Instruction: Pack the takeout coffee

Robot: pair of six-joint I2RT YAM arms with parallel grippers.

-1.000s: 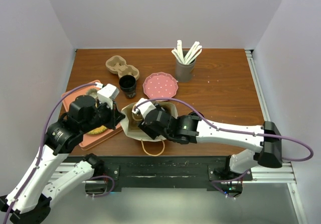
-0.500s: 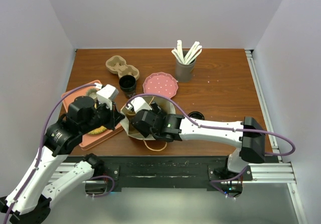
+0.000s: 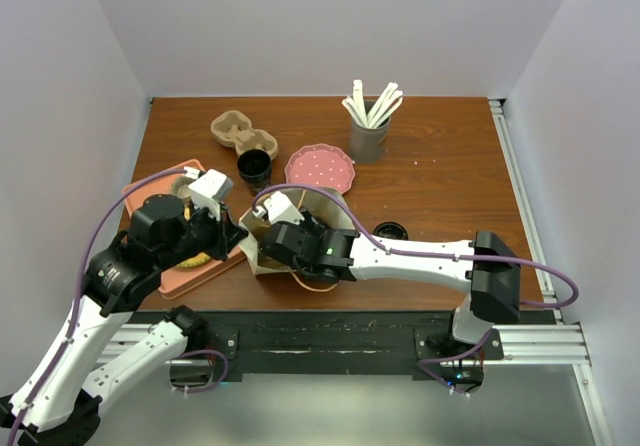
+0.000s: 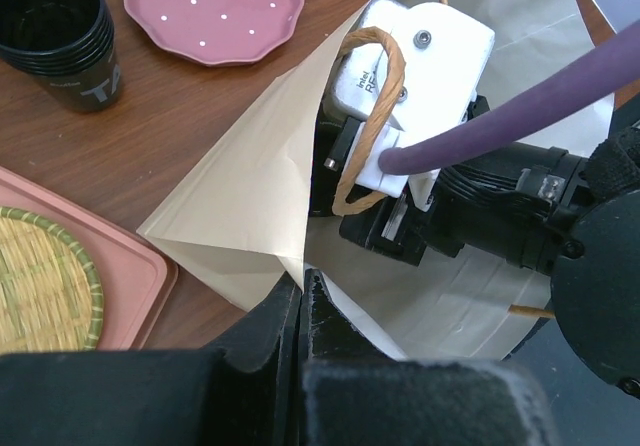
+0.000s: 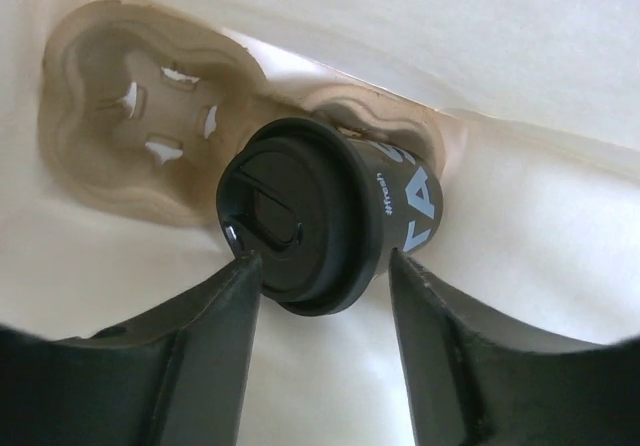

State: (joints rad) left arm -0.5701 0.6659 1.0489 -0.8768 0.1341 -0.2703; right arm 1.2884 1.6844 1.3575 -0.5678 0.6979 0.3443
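A cream paper bag [image 3: 322, 207] stands upright with its mouth held wide. My left gripper [image 4: 303, 284] is shut on the bag's edge [image 4: 250, 196], near the table's front left [image 3: 236, 234]. My right arm [image 3: 310, 248] reaches into the bag. Inside, a black lidded coffee cup [image 5: 320, 221] sits tilted in a cardboard carrier [image 5: 130, 116]. My right gripper [image 5: 322, 257] is open, its fingers on either side of the lid. The left fingertip [image 5: 245, 266] touches the lid's rim and the right one stands a little clear.
A second cardboard carrier [image 3: 236, 129] and a stack of open black cups [image 3: 255, 168] stand behind the bag. There is a pink dotted plate [image 3: 320, 169], a grey holder of white sticks [image 3: 369, 126], a pink tray [image 3: 165, 266] with a woven mat, and a loose black lid [image 3: 390, 231].
My right arm has pushed left and deeper into the bag. Its jaws narrowed toward the cup's lid. The left gripper has kept its hold on the bag's edge.
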